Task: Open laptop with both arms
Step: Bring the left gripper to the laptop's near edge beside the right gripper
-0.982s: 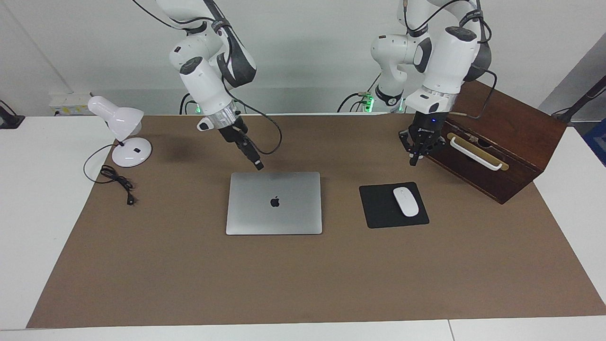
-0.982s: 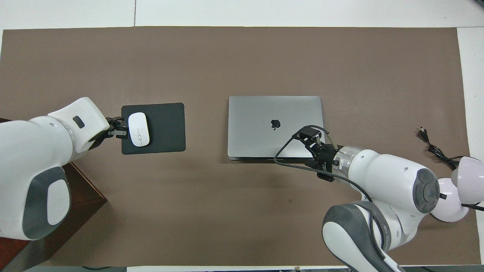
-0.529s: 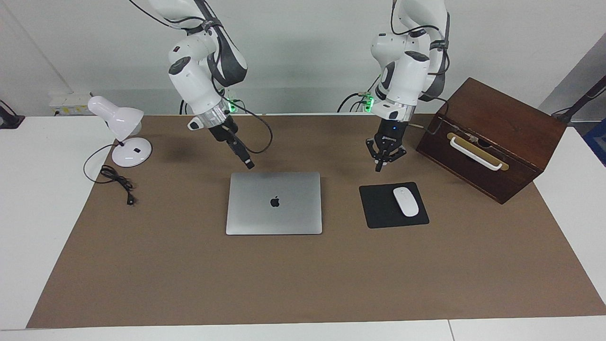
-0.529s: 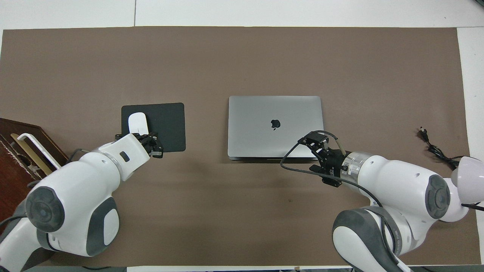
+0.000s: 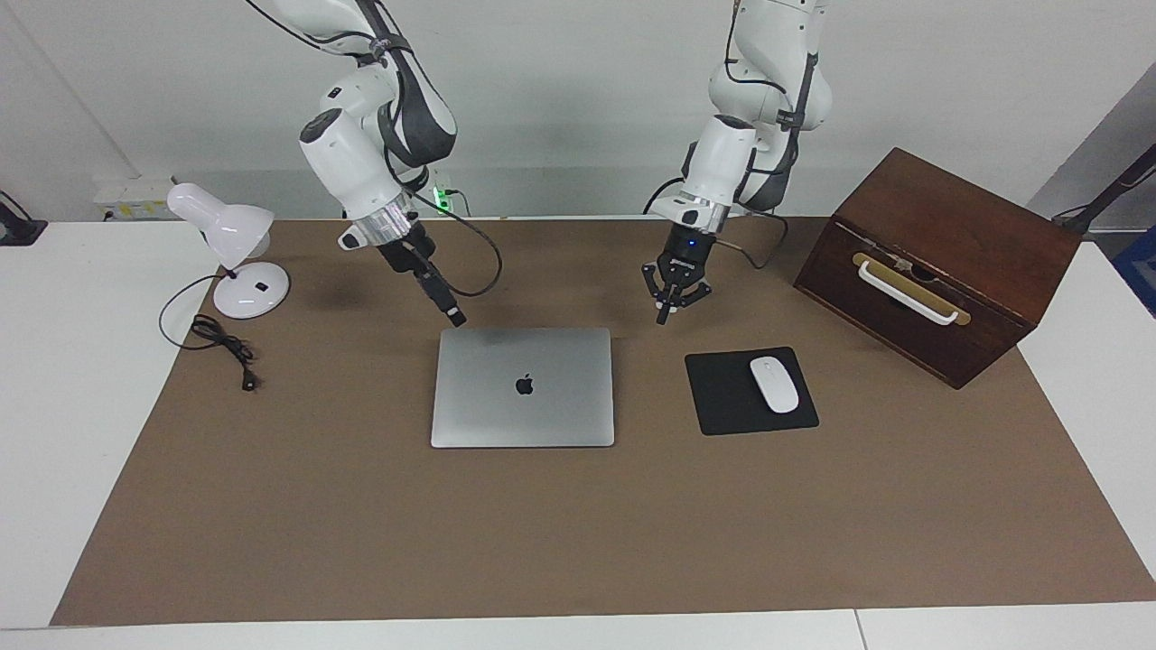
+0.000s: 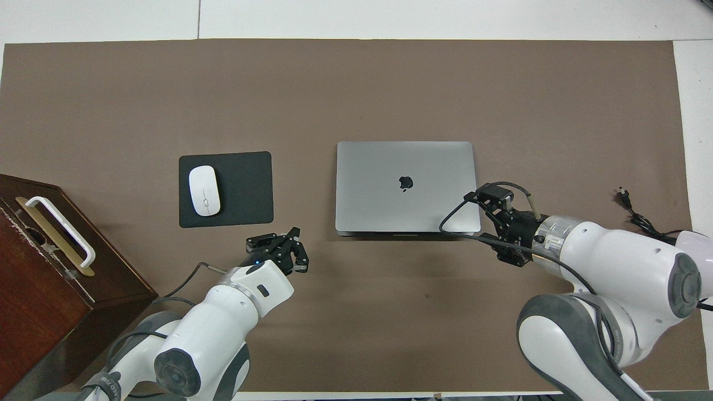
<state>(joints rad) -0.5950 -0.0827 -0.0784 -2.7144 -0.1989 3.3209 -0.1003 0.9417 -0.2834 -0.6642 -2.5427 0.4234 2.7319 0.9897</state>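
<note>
The laptop lies closed and flat on the brown mat, its lid with the dark logo facing up; it also shows in the overhead view. My right gripper hangs tilted just above the laptop's corner that is nearer to the robots and toward the right arm's end; it shows in the overhead view over that corner. Its fingers are open and empty. My left gripper hangs over the mat between the laptop and the mouse pad, shut and empty, also seen from overhead.
A black mouse pad with a white mouse lies beside the laptop toward the left arm's end. A dark wooden box stands at that end. A white desk lamp and its cable are at the right arm's end.
My left gripper has swung from beside the wooden box, past the mouse pad, toward the laptop. My right gripper has slid along the laptop's nearer edge toward its corner. The laptop has not moved.
</note>
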